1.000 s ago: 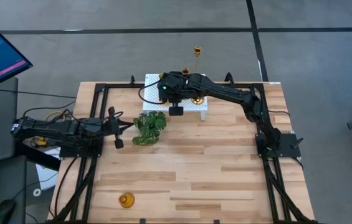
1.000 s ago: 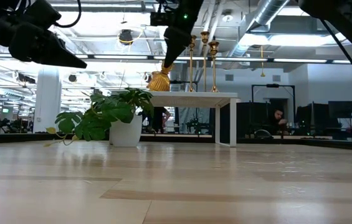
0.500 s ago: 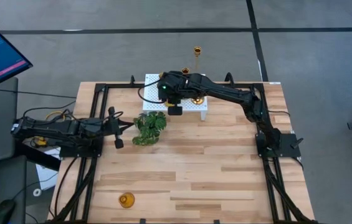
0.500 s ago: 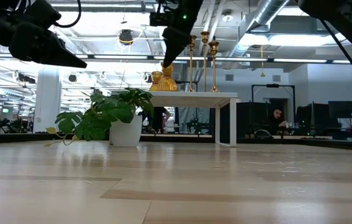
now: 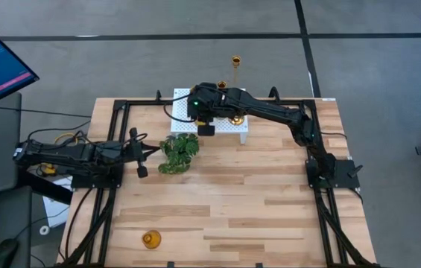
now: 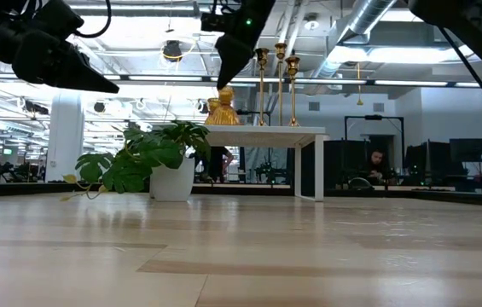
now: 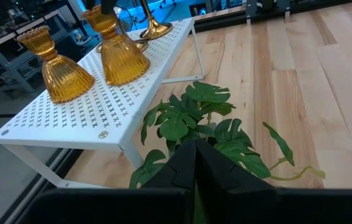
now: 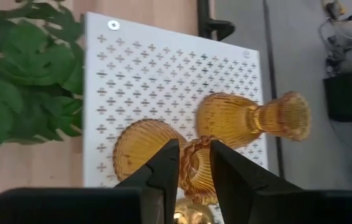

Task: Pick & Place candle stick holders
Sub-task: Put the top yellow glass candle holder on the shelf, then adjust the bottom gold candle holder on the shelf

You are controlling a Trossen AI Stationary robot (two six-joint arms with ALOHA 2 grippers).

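My right gripper (image 8: 194, 163), fingers spread, straddles a ribbed amber glass candle holder (image 8: 195, 168) on the white perforated platform (image 8: 157, 68); a careless lift could topple it.

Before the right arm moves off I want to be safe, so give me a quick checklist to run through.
1. Squat holder under the right gripper upright on the white platform: ok.
2. Right gripper open: ok.
3. Its fingers clear of that holder's rim: cannot tell.
4. Three tall holders upright: ok.
5. Lone holder on the table unobstructed: ok.
6. Left gripper away, by the plant: ok.
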